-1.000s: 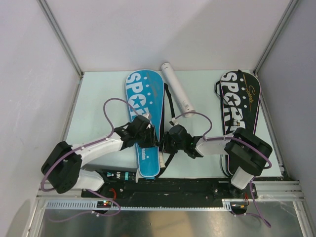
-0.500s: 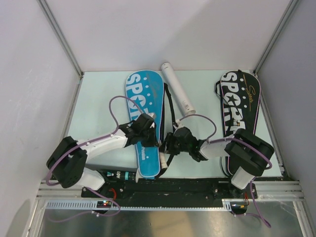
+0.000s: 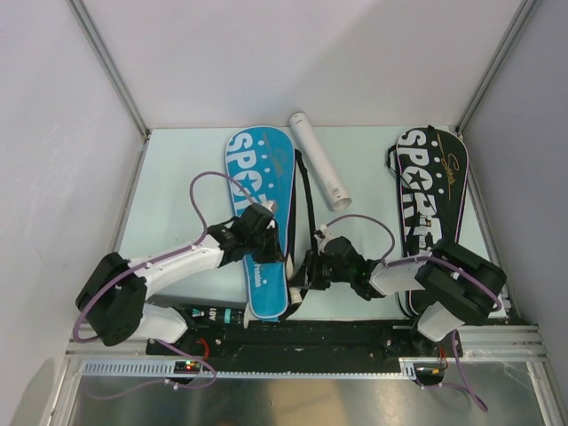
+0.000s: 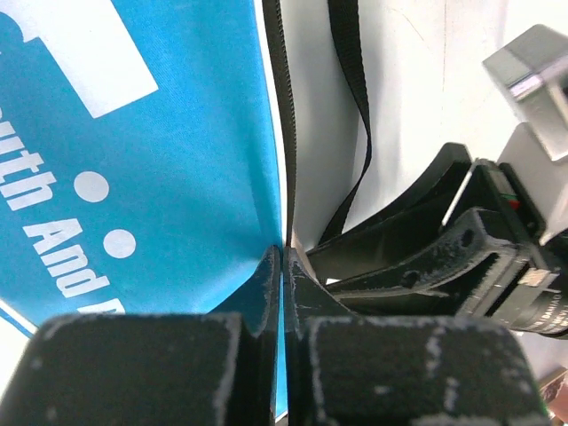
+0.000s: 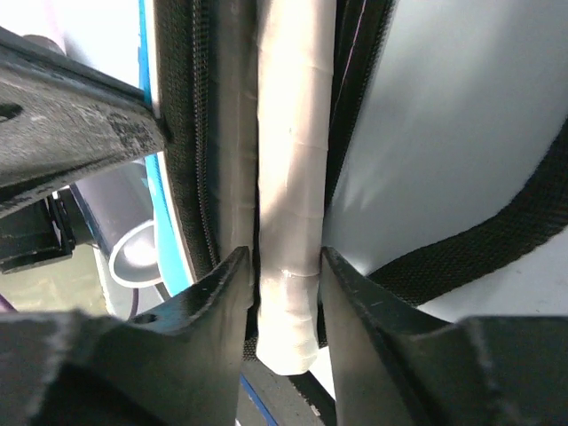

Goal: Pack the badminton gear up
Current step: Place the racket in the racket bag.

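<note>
Blue cover, white "SPORT" lettering, flat on the desk, left of centre. A white-wrapped racket handle lies between the zip edges at its narrow near end. White tube lies diagonally beyond it. Black cover lies flat at right.

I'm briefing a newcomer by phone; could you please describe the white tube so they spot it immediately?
On the pale table, look toward the far edge, between the blue SPORT cover and the black SPORT cover. The white shuttle tube lies there slanted: the only round cylinder, its neighbours being flat and racket-shaped.
</note>
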`<state>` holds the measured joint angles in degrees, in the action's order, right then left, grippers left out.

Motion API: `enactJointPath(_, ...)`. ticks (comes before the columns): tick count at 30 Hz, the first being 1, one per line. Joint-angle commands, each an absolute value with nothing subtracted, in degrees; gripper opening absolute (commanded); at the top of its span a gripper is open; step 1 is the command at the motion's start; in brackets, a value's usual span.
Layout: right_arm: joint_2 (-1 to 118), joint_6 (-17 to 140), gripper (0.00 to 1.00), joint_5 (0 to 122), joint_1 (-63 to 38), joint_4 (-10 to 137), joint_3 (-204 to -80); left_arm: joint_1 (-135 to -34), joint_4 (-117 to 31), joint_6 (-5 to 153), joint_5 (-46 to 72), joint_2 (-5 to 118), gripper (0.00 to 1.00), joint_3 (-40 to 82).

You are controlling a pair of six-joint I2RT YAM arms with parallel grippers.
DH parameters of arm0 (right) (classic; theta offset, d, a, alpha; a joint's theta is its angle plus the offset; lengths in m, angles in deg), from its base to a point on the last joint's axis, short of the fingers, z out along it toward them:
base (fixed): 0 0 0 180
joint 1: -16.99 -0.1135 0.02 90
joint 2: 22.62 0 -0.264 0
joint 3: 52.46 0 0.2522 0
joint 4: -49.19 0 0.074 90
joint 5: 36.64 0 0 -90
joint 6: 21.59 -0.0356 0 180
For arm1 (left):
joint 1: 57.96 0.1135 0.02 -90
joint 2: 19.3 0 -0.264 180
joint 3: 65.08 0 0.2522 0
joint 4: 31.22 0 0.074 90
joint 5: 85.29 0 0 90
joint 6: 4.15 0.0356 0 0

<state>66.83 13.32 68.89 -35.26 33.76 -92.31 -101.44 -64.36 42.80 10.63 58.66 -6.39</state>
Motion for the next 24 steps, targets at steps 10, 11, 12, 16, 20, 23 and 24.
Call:
enactJointPath(10, 77.2, 4.9, 0.12, 70.7, -35.3, 1.4, -91.3, -102.1, -60.6, 36.5, 11.2, 51.8, 0.0, -9.0)
enactJointPath(11, 77.7, 4.6, 0.13, 70.1, -35.2, -0.6, -91.1, -102.1, -60.6, 36.1, 11.0, 51.2, 0.0, -9.3)
enactJointPath(12, 78.4, 4.4, 0.13, 69.4, -35.2, -3.1, -90.8, -102.1, -60.5, 35.6, 11.0, 50.6, 0.0, -9.6)
enactJointPath(16, 81.7, 3.8, 0.13, 66.3, -35.2, -10.7, -90.6, -102.1, -59.1, 33.4, 12.7, 49.7, 0.0, -11.5)
enactJointPath(20, 86.2, 3.1, 0.14, 65.4, -35.6, -15.6, -91.5, -102.2, -56.3, 31.2, 14.3, 49.5, 0.0, -13.0)
enactJointPath(23, 89.0, 2.3, 0.2, 66.5, -35.9, -17.8, -91.8, -102.1, -55.6, 31.2, 14.8, 49.7, 0.0, -12.8)
enactJointPath(24, 89.3, 2.2, 0.22, 66.6, -36.1, -17.7, -91.9, -102.1, -55.5, 31.8, 14.5, 49.7, 0.0, -12.6)
